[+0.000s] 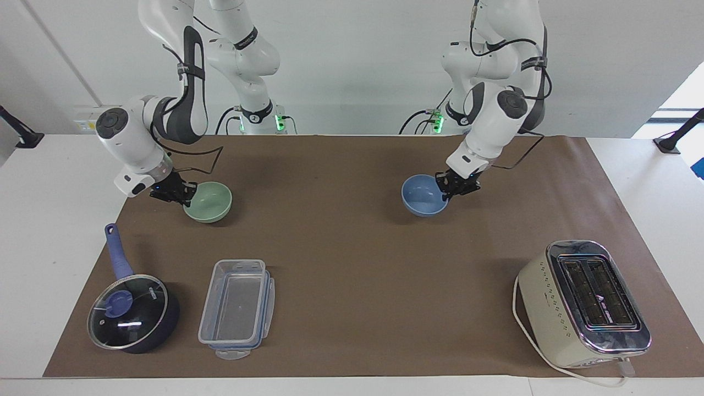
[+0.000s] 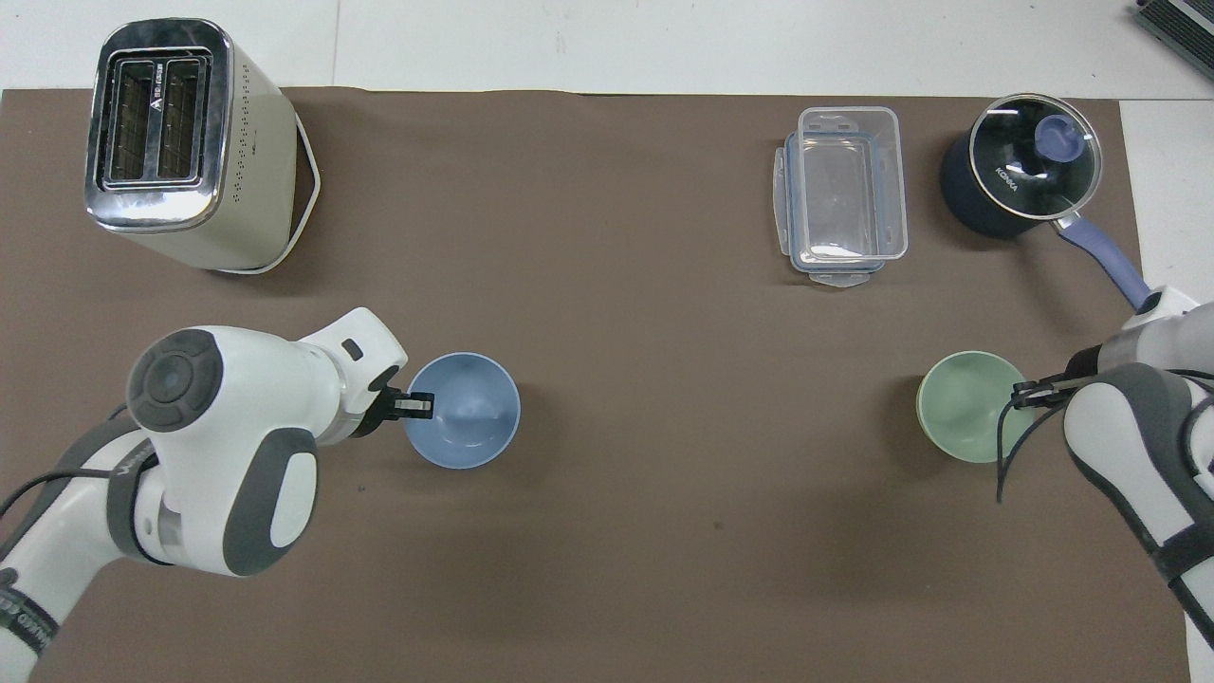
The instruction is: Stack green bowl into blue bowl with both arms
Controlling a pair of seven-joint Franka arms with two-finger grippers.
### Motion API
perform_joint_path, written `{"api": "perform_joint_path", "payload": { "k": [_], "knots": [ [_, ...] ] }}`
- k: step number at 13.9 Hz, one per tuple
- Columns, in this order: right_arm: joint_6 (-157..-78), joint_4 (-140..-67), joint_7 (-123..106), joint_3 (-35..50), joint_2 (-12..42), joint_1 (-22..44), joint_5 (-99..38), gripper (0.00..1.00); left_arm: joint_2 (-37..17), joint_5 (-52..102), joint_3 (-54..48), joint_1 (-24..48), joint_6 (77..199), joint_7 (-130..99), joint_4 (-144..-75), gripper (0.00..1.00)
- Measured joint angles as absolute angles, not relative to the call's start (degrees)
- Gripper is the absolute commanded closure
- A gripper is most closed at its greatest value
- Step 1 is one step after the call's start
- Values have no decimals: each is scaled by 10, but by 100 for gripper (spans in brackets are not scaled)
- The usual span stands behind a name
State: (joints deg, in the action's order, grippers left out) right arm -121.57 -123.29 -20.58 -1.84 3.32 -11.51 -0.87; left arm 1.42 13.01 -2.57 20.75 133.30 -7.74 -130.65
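The blue bowl point(image 1: 421, 198) hangs low over the middle of the brown mat, held by its rim. My left gripper point(image 1: 446, 192) is shut on the rim at the side toward the left arm's end; both also show in the overhead view, bowl point(image 2: 467, 417) and gripper point(image 2: 418, 406). The green bowl point(image 1: 211, 201) is at the right arm's end of the mat, tilted a little. My right gripper point(image 1: 185, 196) is shut on its rim. In the overhead view the green bowl point(image 2: 961, 419) and right gripper point(image 2: 1021, 393) sit by the mat's edge.
A cream toaster point(image 1: 584, 303) stands farther from the robots at the left arm's end. A clear plastic container point(image 1: 236, 308) and a dark saucepan with a glass lid point(image 1: 132, 313) lie farther out than the green bowl.
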Motion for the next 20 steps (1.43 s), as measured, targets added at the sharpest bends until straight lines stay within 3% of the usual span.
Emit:
{"api": "perform_joint_path", "payload": {
  "k": [3, 7, 8, 9, 10, 15, 20],
  "knots": [
    [-1171, -1178, -235, -14, 28, -115, -12, 100, -18, 130, -26, 271, 1390, -149, -1307, 100],
    [-1119, -1125, -251, -15, 27, -117, -55, 100, -36, 130, -26, 311, 1411, -207, -1306, 75],
    [-1112, -1116, -251, -15, 27, -117, -56, 100, -36, 130, -26, 315, 1411, -209, -1306, 46],
    [-1103, -1106, -251, -15, 27, -117, -56, 100, -36, 130, -26, 318, 1411, -210, -1305, 8],
    [-1095, -1095, -251, -15, 27, -116, -60, 100, -36, 130, -26, 319, 1411, -210, -1302, 0],
    [-1073, -1069, -226, -2, 27, -99, -85, 100, -33, 130, -12, 315, 1409, -178, -1278, 0],
    [-1089, -1069, -71, 4, 28, 8, -85, 100, 16, 129, -2, 226, 1294, -70, -1233, 0]
  ]
}}
